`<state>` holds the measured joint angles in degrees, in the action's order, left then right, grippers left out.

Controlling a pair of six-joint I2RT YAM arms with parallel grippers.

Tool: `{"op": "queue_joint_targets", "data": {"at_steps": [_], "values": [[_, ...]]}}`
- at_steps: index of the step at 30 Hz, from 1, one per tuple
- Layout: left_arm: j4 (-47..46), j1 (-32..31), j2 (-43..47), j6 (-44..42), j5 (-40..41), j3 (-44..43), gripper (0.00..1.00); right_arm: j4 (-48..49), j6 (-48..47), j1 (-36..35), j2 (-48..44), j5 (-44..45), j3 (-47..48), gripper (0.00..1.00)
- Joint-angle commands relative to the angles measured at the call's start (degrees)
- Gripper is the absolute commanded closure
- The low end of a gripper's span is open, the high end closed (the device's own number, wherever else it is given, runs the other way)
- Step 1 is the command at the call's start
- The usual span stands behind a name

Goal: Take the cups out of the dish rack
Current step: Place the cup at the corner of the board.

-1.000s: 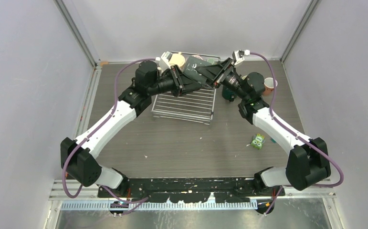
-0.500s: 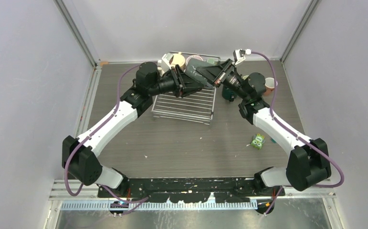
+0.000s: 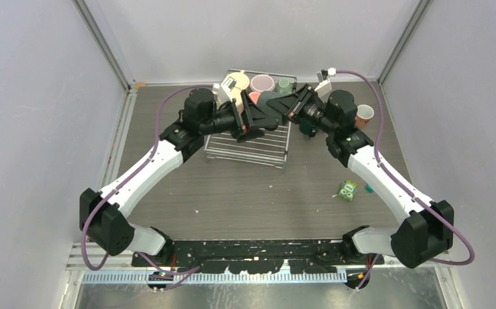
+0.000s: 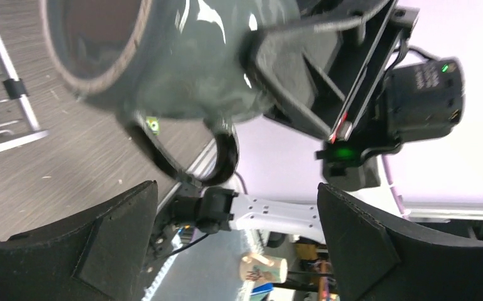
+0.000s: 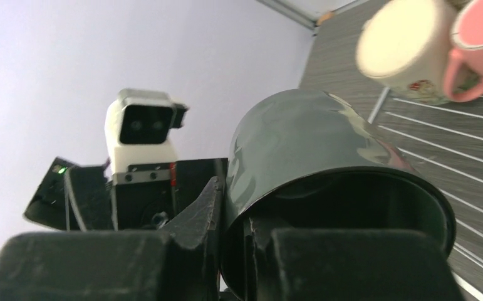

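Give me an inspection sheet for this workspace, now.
Surface: wood-grain table, scattered specks.
Job's things: rack, near bars bare; mugs at its far end; dark mug held above it; orange mug on the table to its right.
Clutter: green toy.
Grippers: left gripper open, holding nothing; right gripper shut on the dark mug's rim.
Cables: purple cables loop along both arms.
Surroundings: pale walls, metal frame.

dish rack – silver wire, flat | dark teal mug – we log it tipped, raised above it | cream mug, pink mug, green mug – its far end
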<state>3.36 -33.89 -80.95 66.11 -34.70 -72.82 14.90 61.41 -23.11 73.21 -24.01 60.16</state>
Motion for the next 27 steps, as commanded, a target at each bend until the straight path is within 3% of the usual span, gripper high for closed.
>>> {"op": "queue_joint_targets", "data": {"at_steps": [1,13,27], "values": [[8.7,0.0,4.8,-9.7,0.3,-2.1,0.00,-11.3,-8.9,0.3,-3.8,6.0,8.1,0.99],[24.4,0.0,11.0,-24.9,3.2,-3.5,0.00,-43.0,-20.5,4.5,-4.2,18.2,16.5,0.99],[29.4,-0.2,15.2,-30.7,4.4,0.2,0.00,-55.0,-24.5,26.8,3.9,20.9,17.9,0.99]]}}
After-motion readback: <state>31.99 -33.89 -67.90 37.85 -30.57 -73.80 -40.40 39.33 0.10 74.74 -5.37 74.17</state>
